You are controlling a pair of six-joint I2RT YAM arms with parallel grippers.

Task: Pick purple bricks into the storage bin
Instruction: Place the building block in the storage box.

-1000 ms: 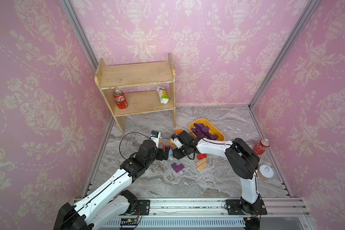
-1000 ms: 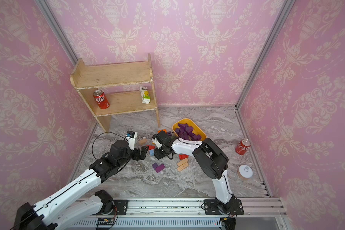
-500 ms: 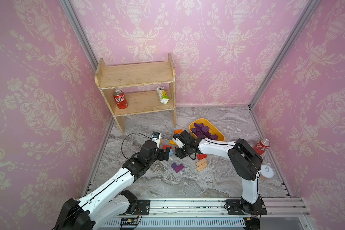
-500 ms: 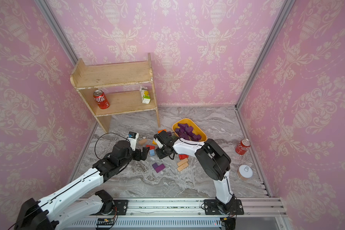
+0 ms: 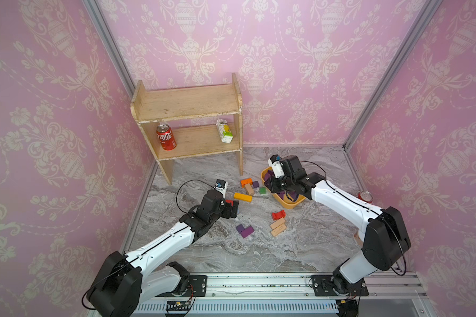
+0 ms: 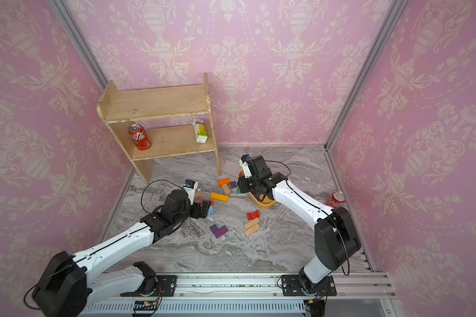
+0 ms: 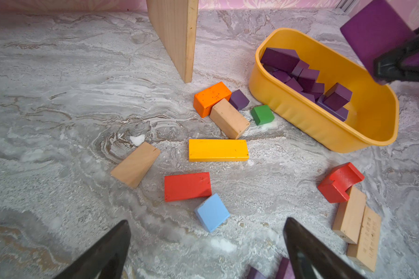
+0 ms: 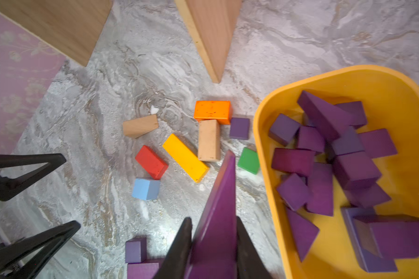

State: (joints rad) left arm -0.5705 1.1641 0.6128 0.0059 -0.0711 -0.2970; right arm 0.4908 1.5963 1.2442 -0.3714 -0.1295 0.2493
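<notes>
**Top views.** My right gripper (image 5: 270,187) is hanging at the near-left rim of the storage bin (image 5: 292,204). (My arm is covering most of the bin here, so I cannot read what the jaws are on.) My left gripper (image 5: 232,210) is sitting low over the marble floor (image 5: 259,255) among the coloured blocks. Two purple bricks (image 5: 245,231) are lying together on the floor, well apart from the bin, and both top views are showing them (image 6: 219,230).

**Left wrist.** My left gripper (image 7: 207,221) is standing wide open with nothing between its fingers, and a light blue block (image 7: 212,212) is lying just ahead of it. The bin (image 7: 300,116) is holding a heap of purple bricks (image 7: 306,77). A purple cube (image 7: 238,99) is lying outside the bin, touching the orange block (image 7: 211,96). In the corner of this view the held brick (image 7: 377,31) is showing, raised off the floor.

**Right wrist.** My right gripper (image 8: 213,219) is clamping the held brick (image 8: 221,193) between both fingers. The brick is pointing out over the floor just beside the bin rim (image 8: 264,135), near the green block (image 8: 248,160), and it is not in the bin. More purple bricks (image 8: 324,157) are piling inside the bin.
</notes>
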